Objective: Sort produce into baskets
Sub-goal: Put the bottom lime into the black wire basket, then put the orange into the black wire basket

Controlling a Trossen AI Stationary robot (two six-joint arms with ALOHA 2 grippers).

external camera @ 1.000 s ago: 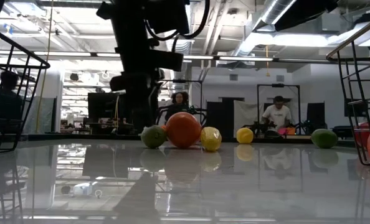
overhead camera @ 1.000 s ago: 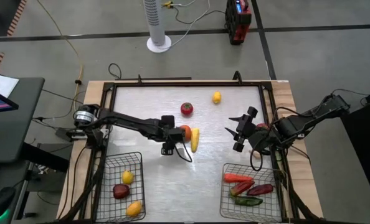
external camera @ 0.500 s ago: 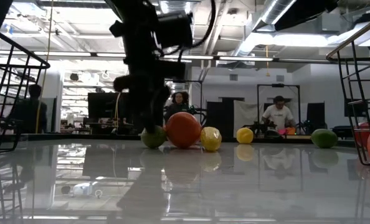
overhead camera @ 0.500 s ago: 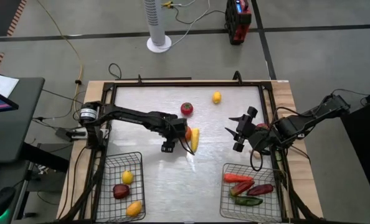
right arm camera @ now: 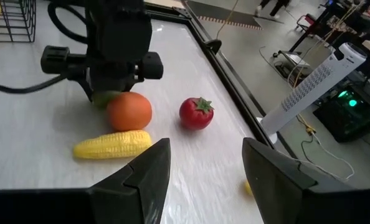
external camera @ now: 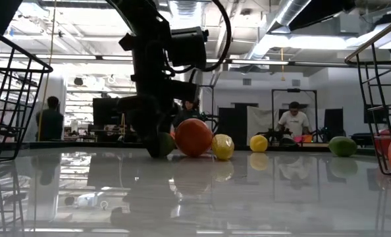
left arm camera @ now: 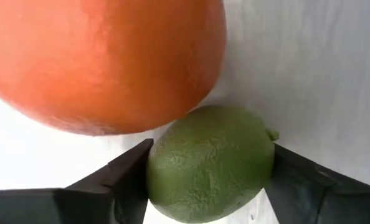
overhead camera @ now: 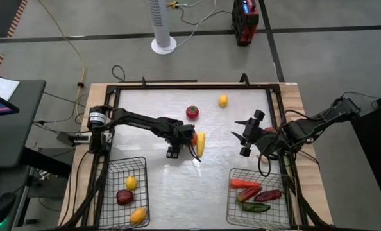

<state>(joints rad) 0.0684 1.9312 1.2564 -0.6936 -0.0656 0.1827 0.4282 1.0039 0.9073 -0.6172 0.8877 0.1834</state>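
Table: you have two baskets low in the high view, loose produce mid-frame.
Left gripper: your nearer arm, fingers flanking the lime, touching both sides, closing on it.
Right gripper: waits right of centre, parted, empty.
Orange: touches the lime.
Lime: small, green, pebbled, long axis spanning the fingers.

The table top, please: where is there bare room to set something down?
The near strip between the two baskets is bare, and so is the far-left corner of the table. The centre is crowded: the left gripper is at the lime, beside the orange and the corn.
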